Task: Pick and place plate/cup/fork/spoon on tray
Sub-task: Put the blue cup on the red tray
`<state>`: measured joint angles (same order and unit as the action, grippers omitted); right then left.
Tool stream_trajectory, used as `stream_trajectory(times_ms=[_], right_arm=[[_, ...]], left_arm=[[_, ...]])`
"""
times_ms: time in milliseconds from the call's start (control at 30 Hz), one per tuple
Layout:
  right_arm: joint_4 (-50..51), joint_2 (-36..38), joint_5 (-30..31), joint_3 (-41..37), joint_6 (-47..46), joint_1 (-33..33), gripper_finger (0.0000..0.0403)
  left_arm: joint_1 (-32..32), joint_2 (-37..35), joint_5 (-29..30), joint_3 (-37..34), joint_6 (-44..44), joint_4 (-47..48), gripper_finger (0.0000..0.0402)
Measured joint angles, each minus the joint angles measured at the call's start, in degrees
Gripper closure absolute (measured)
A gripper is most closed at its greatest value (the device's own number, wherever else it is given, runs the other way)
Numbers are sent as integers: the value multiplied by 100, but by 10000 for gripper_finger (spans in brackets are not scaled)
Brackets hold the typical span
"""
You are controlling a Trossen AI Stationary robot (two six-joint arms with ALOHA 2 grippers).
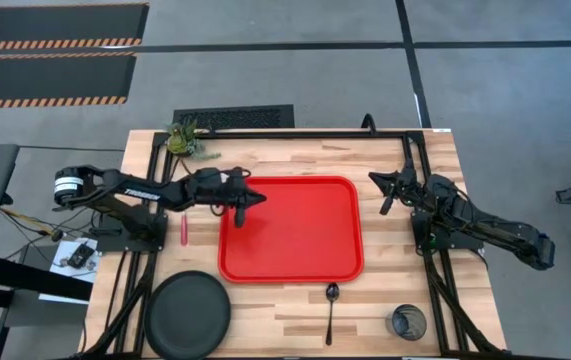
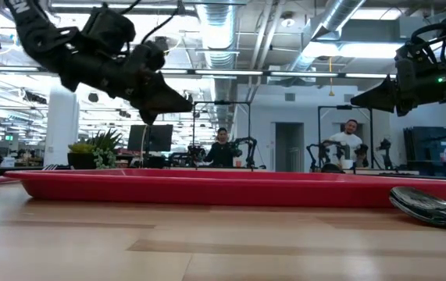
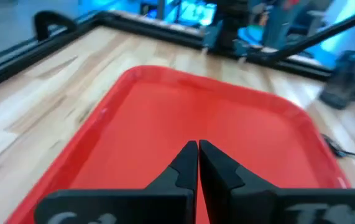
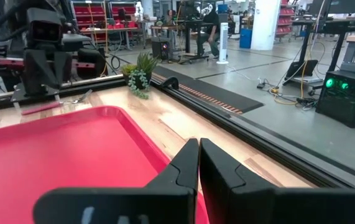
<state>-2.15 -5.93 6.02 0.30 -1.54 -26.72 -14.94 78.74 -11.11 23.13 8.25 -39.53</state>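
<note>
High view: tray (image 1: pixel 291 231) flat at the middle of the table (image 1: pixel 385 310), nothing lying in it. Left gripper (image 1: pixel 258 200) over the tray's left edge, clenched on nothing, arm reaching in from the left. Right gripper (image 1: pixel 384 194) just right of the tray's far right corner, also clenched, holding nothing. Fork (image 1: pixel 183 232) on the table left of the tray, partly under the left arm. Plate (image 1: pixel 187 314) at the near left corner, clear of the tray. Spoon (image 1: pixel 331 311) on the wood just near of the tray, bowl toward it. Cup (image 1: pixel 408 322) upright toward the near right corner. Small potted plant (image 1: pixel 185 139) at the far left.

Low view: tray (image 2: pixel 207 187) seen edge-on across the table. Left gripper (image 2: pixel 177 101) raised above it, fingers together. Right gripper (image 2: pixel 363 100) high at right. Spoon bowl (image 2: pixel 429 208) close at right on the wood. 2 people in the room behind.

Left wrist view: left gripper (image 3: pixel 198 158) with fingers pressed together above the red tray (image 3: pixel 133 124).

Right wrist view: right gripper (image 4: pixel 199 163) closed tight over the tray's rim (image 4: pixel 146 140); fork (image 4: pixel 46 107) beyond the tray under the left arm, plant (image 4: pixel 140 71) farther off.
</note>
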Motion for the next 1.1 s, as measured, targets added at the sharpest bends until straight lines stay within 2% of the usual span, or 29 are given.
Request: stream_trajectory(times_ms=[267,367,633,733,900,967,1100], right_arm=[[0,0,-2,0,-2,-4,363],[-48,-2,-6,-1,-51,-4,363],[-210,-7,0,24,-1867,-2,363],[-562,-7,-19,26,-1920,-44,363],[-697,-11,-605,134,-1761,110,379],[-629,-106,-543,257,-1488,292,393],[23,-451,-49,663,-1320,784,393]], left_arm=[[-67,0,59,-649,-166,-1555,401],[-92,-1,-66,-668,-208,-1711,401],[-92,-1,-109,-668,-351,-1825,401],[-92,-1,-108,-668,-349,-1869,401],[-128,0,-495,-668,-321,-2004,401],[-192,-1,-703,-668,-270,-2015,401],[-258,-1,-773,-735,-256,-2103,401]])
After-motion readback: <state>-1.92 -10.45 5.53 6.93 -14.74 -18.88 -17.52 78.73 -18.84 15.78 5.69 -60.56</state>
